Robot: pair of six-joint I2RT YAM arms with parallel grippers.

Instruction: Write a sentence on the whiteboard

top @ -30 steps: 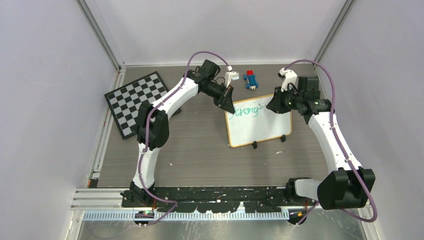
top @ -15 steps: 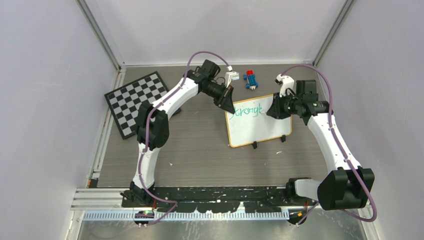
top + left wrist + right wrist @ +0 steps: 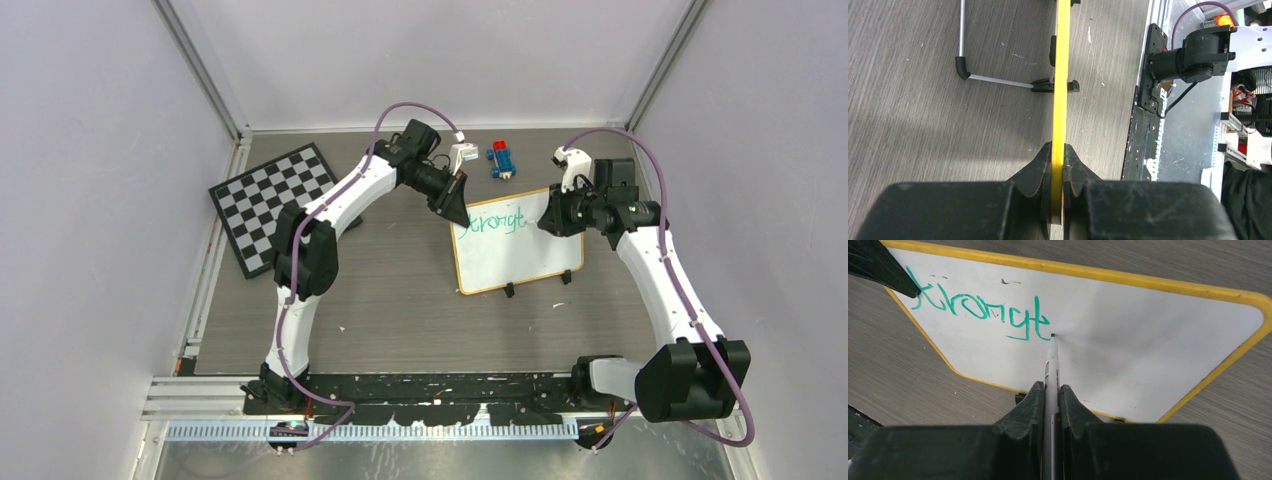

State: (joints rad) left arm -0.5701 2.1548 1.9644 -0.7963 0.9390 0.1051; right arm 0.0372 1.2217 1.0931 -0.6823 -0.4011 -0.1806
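Change vs 1 s back: green text on the whiteboard [image 3: 520, 262] went from "Strong" to "Strongt", so one more letter, a "t", is now down. R arm has shifted a bit toward the bottom of the top frame with it.

Sentence [image 3: 980, 310] so far = one word plus the first letter of the next, no gap between them. It sits upper left of the board in the R wrist view. Judgement: early in the task. Most of line 1 and everything below is unwritten, with plenty of white to the right of and under the text.

R gripper [image 3: 1050, 390]: jaws clamped on the marker [image 3: 1050, 362]. Tip is at the board just right of the "t" foot and looks to be touching.

L gripper [image 3: 1058, 150]: jaws pinched on the board's yellow edge, at its upper-left corner in the top view, prob. steadying it for writing.

Board sits centre-right of the top frame, between both grippers. It is edge-on in the L wrist view, with black clips and a thin metal stand leg showing, so it looks propped. Tilt can't tell.

Surface: grey wood-grain table [image 3: 400, 300], matte. Checkerboard [image 3: 270, 205] at frame left, well apart from the board. Small blue/red toy [image 3: 502, 160] just above the board's top edge.

Room: plain pale walls on three sides, alu rails in the corners and along the near edge.
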